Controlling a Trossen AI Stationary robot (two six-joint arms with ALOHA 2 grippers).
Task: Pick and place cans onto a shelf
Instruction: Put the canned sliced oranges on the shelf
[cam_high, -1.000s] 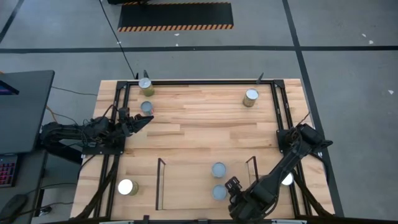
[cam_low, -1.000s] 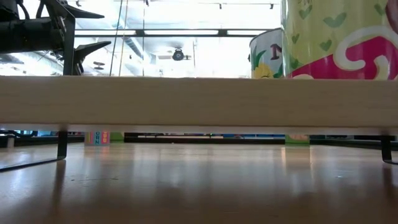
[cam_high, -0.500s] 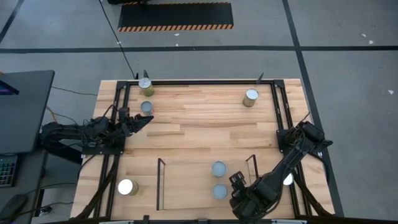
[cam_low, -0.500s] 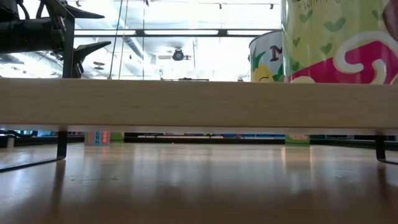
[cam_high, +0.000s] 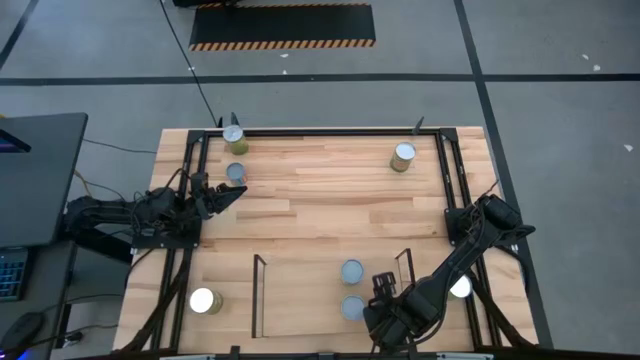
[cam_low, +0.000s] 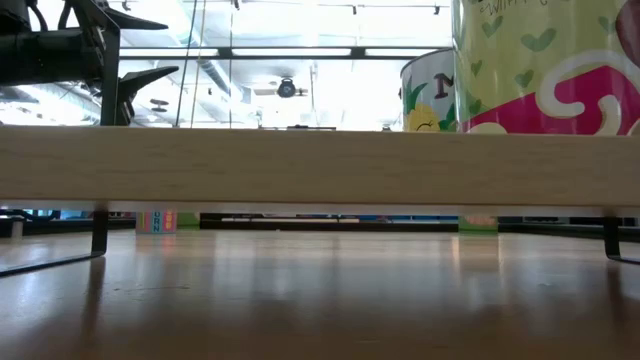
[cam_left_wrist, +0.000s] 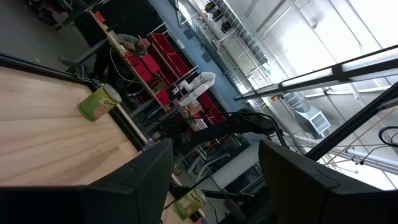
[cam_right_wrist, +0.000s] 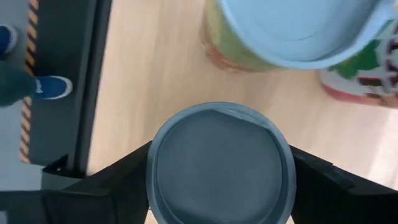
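We saw the right gripper (cam_high: 381, 283) at the table's near edge, its fingers (cam_right_wrist: 112, 180) clamped on a grey-topped can (cam_right_wrist: 219, 163) over the shelf (cam_high: 300, 300), just beside two cans (cam_high: 351, 271) standing there. Farther off, the left gripper (cam_high: 232, 193) hung with fingers apart near another can (cam_high: 235, 172).

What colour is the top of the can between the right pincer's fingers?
Dull grey-blue top, clearest in the right wrist view.

Bright overhead light; white glare on two can tops (cam_high: 203, 299), blown-out skylights in the low view, near can (cam_right_wrist: 298, 28) blurred.
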